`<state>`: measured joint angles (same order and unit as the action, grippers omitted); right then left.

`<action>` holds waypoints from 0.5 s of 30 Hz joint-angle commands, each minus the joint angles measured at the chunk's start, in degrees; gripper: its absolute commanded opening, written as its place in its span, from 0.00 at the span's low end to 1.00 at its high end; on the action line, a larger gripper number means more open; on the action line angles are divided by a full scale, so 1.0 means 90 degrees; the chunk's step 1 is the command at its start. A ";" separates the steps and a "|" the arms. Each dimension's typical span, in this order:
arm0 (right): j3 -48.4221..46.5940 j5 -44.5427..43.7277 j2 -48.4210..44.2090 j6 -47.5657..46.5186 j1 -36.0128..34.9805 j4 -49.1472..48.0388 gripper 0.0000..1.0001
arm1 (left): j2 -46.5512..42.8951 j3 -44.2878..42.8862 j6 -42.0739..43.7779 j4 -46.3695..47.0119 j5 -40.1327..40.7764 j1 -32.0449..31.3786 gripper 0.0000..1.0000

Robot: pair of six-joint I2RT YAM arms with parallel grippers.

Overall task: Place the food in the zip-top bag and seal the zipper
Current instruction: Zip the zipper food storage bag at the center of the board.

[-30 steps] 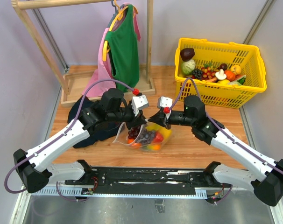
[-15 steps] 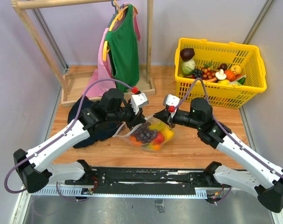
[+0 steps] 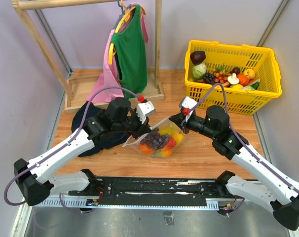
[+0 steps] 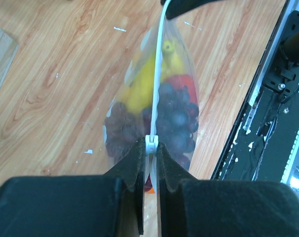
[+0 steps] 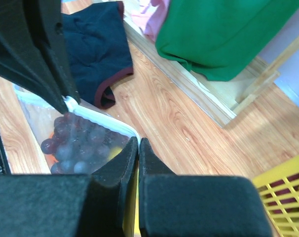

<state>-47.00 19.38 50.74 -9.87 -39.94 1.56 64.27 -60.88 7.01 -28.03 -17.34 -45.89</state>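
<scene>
Limp, slick zip-top bag [image 3: 162, 142] sags under toy food [image 4: 175, 118]; left fingers [image 4: 138, 157] pinch the stiffer zipper [image 4: 157, 84] partway along, right fingers near its right end.

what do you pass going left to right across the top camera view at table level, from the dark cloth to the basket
dark navy cloth → left tool → zip-top bag holding the food → right tool → yellow basket
</scene>
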 commanded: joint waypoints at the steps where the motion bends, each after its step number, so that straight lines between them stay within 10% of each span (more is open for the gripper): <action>1: 0.0067 -0.0847 -0.0344 0.0200 0.0313 -0.0358 0.01 | -0.0204 0.0168 -0.0066 -0.0333 0.0203 -0.0028 0.01; 15: 0.0370 -0.1714 -0.0716 0.0760 0.0896 -0.0358 0.01 | -0.0218 0.0369 -0.0050 -0.0377 0.0465 -0.0028 0.00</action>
<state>-43.99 10.37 46.46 -5.54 -35.24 1.65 63.79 -58.50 6.98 -28.60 -14.66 -45.89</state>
